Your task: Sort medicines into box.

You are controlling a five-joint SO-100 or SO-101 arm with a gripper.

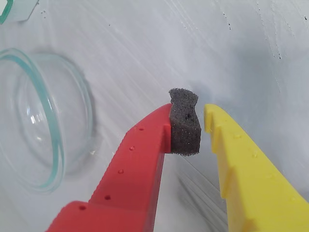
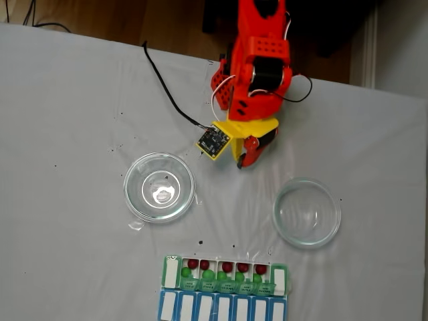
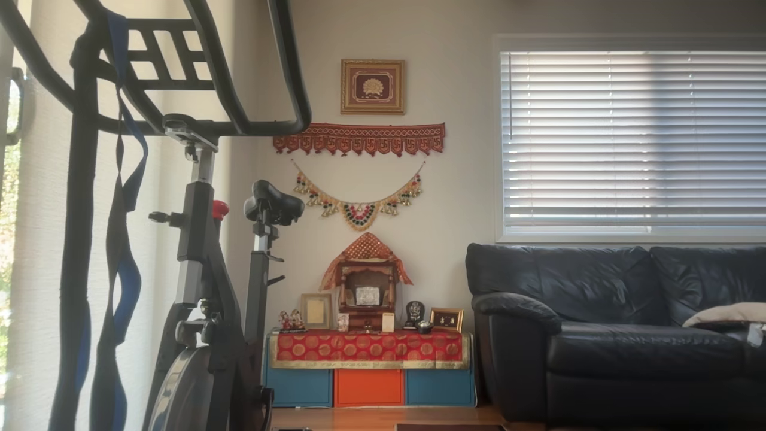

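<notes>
On the white surface [image 2: 67, 100] both glass dishes [image 2: 159, 186] look empty; the box [image 2: 224, 287] near the bottom edge holds the medicines [image 2: 208, 274]; the pincer [image 1: 202, 125], narrowly parted, grips nothing, so sorting seems finished and the next move is likely a retreat

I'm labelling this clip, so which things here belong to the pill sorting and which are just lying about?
Part of the job:
- pill organizer
- red and green balls in its open compartments
- gripper, holding nothing
- two glass dishes, both empty

Just around:
- black cable
- exercise bike
- sofa
</notes>
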